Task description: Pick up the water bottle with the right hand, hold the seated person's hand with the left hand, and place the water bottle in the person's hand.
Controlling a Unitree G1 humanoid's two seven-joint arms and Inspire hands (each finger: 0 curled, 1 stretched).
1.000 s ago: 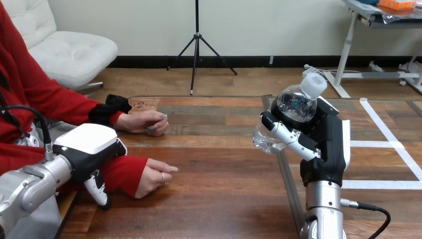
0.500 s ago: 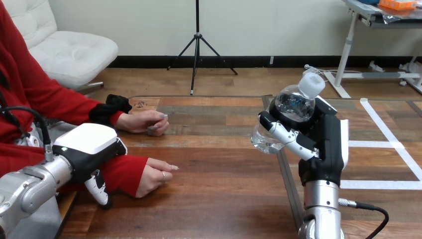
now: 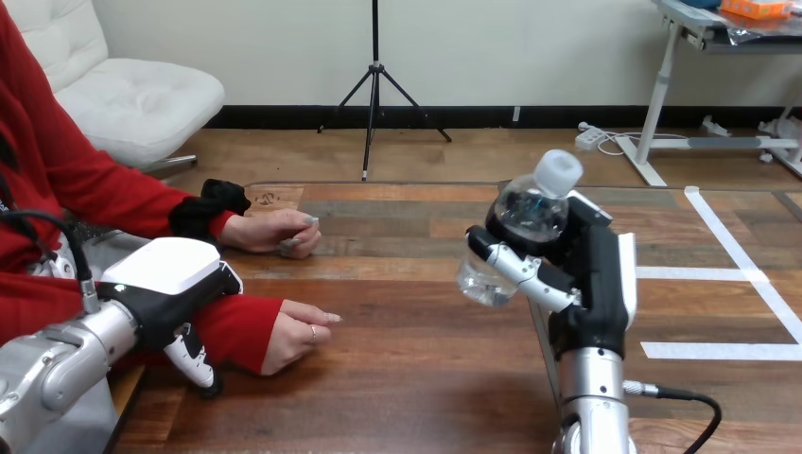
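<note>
Wooden desk (image 3: 407, 378), seen from the robot's side, with a person seated at its left.

Item 1, water bottle (image 3: 527, 210): clear plastic with a white cap (image 3: 558, 173). It is off the desk, held up in the right hand (image 3: 598, 274) over the desk's right part. It is tilted, with the cap pointing up and to the right and the base low and to the left. The right hand's fingers (image 3: 520, 268) are wrapped across the front of the bottle's body, grasping it, and the palm stands behind it. The right forearm (image 3: 591, 397) rises almost upright from the lower edge.

Item 2, left hand (image 3: 170, 270): it lies over the person's red sleeve (image 3: 232, 326), at the forearm just behind the wrist, with its white shell uppermost. Whether this hand grips the forearm or merely rests on it cannot be told.

Item 3, the person's nearer hand (image 3: 298, 336): it rests on the desk just beyond the left hand, loosely curled and knuckles up. The person's farther hand (image 3: 279, 232) lies on the desk behind it, also curled.

Item 4, spacing: the bottle is well apart from both of the person's hands, with bare desk between them.
</note>
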